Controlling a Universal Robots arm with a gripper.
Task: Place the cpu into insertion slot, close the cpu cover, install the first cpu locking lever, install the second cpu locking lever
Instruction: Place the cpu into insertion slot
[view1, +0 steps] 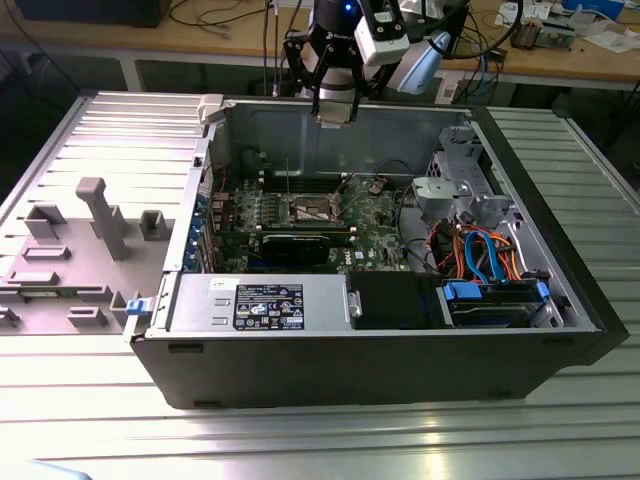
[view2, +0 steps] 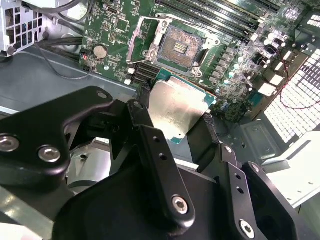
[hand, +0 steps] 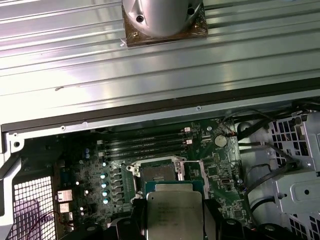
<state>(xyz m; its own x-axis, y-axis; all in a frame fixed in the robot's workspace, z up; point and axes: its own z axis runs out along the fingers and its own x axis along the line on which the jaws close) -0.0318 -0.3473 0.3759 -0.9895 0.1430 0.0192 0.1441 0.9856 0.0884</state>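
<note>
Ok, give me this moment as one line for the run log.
jaws: shut on chip | chip: held in the air, not yet in socket | socket: empty, uncovered

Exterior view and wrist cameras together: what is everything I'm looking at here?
computer case: one, black and grey, open, on the table
table: one, silvery, slatted, under the case
motherboard: one, green, inside the case
insertion slot: one, dark centre, silvery rim, on the motherboard
cpu: one, silvery, in the claw, above the case
power supply box: one, grey with black label, low in the exterior view
cables: several, orange and blue, exterior view's right
claw: one, black, shut on the cpu
</note>
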